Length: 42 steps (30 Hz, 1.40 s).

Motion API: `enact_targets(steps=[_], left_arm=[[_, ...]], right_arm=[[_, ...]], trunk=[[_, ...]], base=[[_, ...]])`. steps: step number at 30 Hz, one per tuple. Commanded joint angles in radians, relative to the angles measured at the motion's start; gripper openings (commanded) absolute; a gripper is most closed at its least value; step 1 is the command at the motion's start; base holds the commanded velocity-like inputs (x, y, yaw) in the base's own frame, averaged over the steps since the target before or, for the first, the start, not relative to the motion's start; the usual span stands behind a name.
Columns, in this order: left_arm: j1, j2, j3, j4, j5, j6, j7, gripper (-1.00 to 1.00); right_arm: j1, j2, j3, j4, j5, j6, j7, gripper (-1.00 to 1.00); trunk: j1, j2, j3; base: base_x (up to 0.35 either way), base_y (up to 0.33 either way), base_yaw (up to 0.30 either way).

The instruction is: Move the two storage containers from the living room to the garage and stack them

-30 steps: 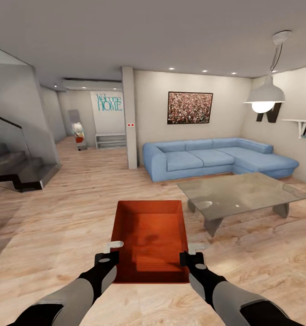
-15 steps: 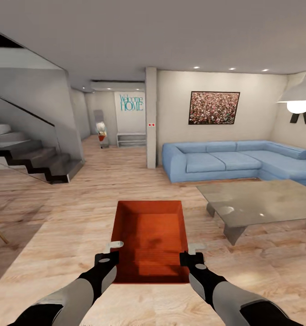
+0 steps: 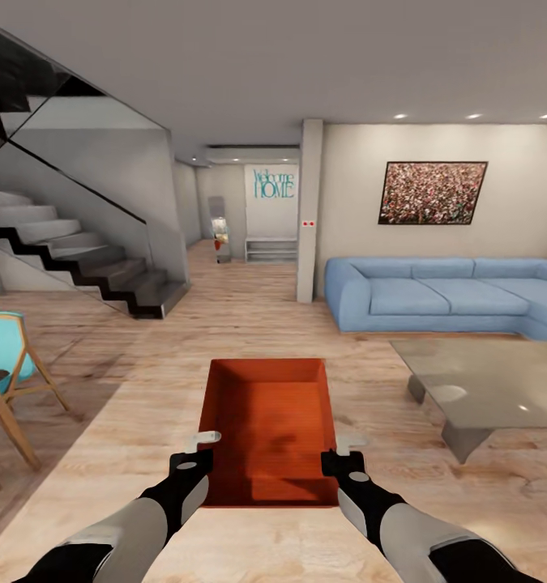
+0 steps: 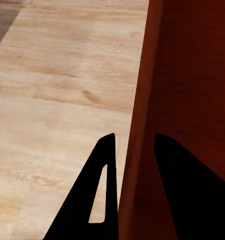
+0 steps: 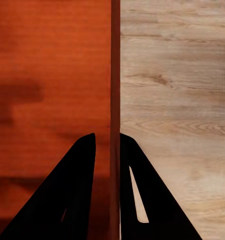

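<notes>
1. Both pincers grip one orange-red storage container (image 3: 268, 429) by its long side walls, held out in front of the robot above the wood-plank floor (image 3: 143, 389).
2. Left pincer (image 3: 206, 443) is narrowed on the container's left wall; in the left wrist view its two dark fingers (image 4: 101, 200) straddle that wall, one outside and one inside the bin.
3. Right pincer (image 3: 344, 446) is likewise closed on the right wall; in the right wrist view the thin wall edge (image 5: 115, 125) runs up between its fingers (image 5: 77, 195), with the ribbed inside of the bin on one side and floor planks on the other.
4. The container is open-topped and level, its inside showing faint shadows.
5. Beyond it, to the right, stands a low glass-topped coffee table (image 3: 484, 389) on grey legs.
6. Behind that table a light blue sectional sofa (image 3: 443, 295) sits against a pale wall bearing a dark-framed speckled picture (image 3: 432, 193).
7. A square pillar (image 3: 309, 210) stands left of the sofa, and past it a hallway wall reads "Welcome HOME" (image 3: 274, 185).
8. On the left, dark stairs (image 3: 87, 263) with a glass balustrade rise away.
9. At the left edge is a turquoise chair (image 3: 6, 364) with wooden legs.
</notes>
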<state>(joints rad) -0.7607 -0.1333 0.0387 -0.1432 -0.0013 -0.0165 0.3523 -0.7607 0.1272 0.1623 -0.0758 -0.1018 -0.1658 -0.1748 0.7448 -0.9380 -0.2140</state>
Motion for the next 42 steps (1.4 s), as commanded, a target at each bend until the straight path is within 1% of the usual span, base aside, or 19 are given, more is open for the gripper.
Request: enact_targets(steps=[1,10,42], left_arm=[[0.000,0.038,0.026,0.003,0.007,-0.002,0.005,-1.00],[0.000,0.038,0.026,0.004,0.007,-0.002,0.002,-1.00],[0.000,0.038,0.025,0.011,0.007,0.000,0.000,-1.00]], right_arm=[[-0.002,-0.008,-0.060,-0.002,-0.004,-0.034,-0.028,-1.00],[-0.002,-0.008,-0.060,-0.002,0.003,-0.030,-0.026,-1.00],[-0.002,-0.008,-0.060,-0.002,0.002,-0.022,-0.026,-1.00]], trunk=[[0.000,-0.001,-0.001],[0.000,-0.001,-0.001],[0.000,-0.001,-0.001]], base=[[0.182,0.000,0.300],[0.281,0.000,0.271],[0.321,0.000,0.004]])
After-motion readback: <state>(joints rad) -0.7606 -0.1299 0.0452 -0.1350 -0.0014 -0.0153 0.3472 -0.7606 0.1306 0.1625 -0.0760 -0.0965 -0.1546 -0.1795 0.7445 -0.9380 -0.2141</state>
